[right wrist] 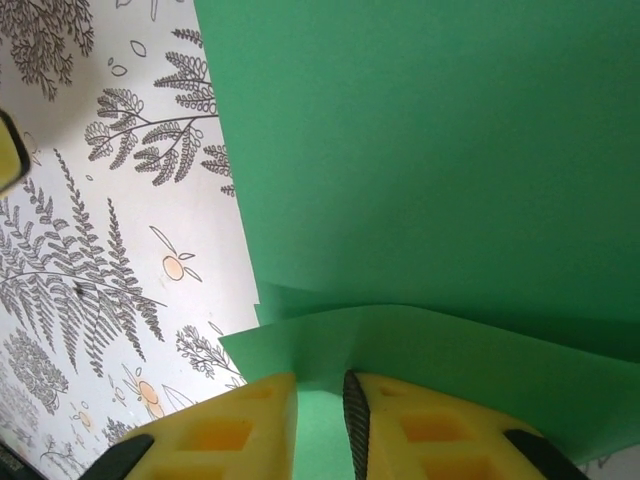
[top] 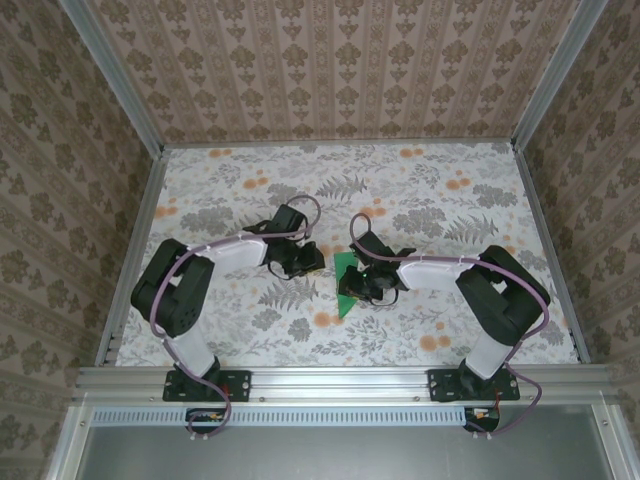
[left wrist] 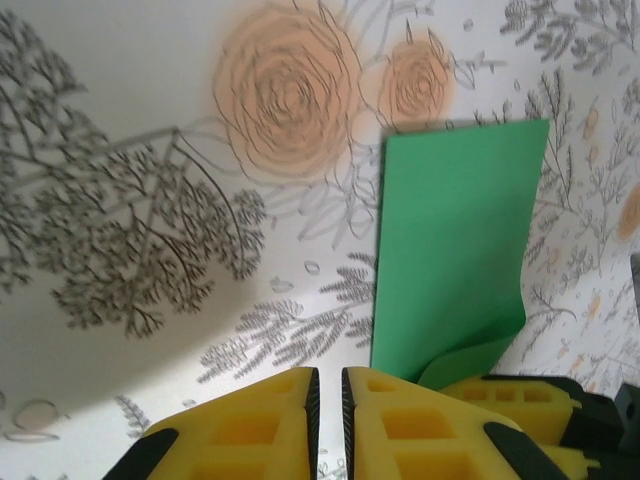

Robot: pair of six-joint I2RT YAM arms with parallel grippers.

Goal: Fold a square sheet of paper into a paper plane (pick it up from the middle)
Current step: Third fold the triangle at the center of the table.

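Now, with my right fingers (right wrist: pixel 420 435) closing on the raised flap of the square sheet of paper (right wrist: pixel 430 170) on the counter (top: pixel 230 190) and my left fingers (left wrist: pixel 250 425) pressed together, empty, beside it, I should flatten the crease slowly.

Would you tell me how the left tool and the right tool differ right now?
The left tool has its fingers nearly together on nothing; the right tool is still closing on a raised flap of the square sheet of paper. The left tool sits beside the sheet, over the printed tablecloth; the right tool sits over the sheet itself. Both have yellow fingers.
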